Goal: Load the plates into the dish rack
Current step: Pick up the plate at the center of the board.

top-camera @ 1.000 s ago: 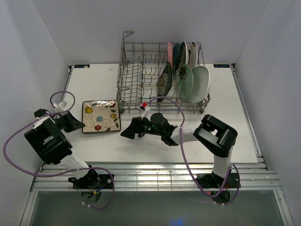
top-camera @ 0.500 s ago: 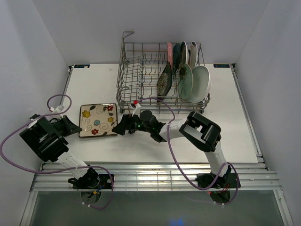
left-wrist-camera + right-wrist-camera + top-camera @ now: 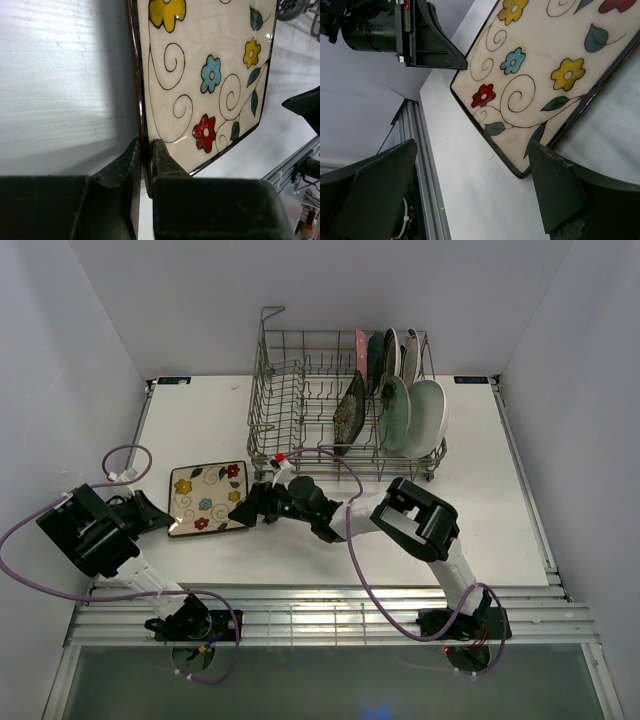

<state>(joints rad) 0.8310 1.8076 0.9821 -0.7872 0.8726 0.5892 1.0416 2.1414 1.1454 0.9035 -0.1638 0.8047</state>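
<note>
The cream floral square plate (image 3: 208,498) lies on the white table left of the dish rack (image 3: 300,400). My left gripper (image 3: 163,521) is shut on its left rim, which the left wrist view shows pinched between the jaws (image 3: 145,156); that edge casts a shadow on the table. My right gripper (image 3: 241,511) is open and empty at the plate's right near corner, with the corner (image 3: 522,172) just ahead of its spread fingers (image 3: 555,192). Several plates stand in the rack's right end, among them a dark floral square one (image 3: 349,412), a mint one (image 3: 394,412) and a white one (image 3: 430,418).
The rack's left half holds only bare upright tines (image 3: 290,425). An aluminium rail (image 3: 320,615) runs along the table's near edge. White walls close in on the left, back and right. Purple cables loop from both arms.
The right arm has reached left until its open gripper is at the plate's right corner. The left gripper has closed on the plate's left edge, and the plate has turned slightly and shifted nearer.
</note>
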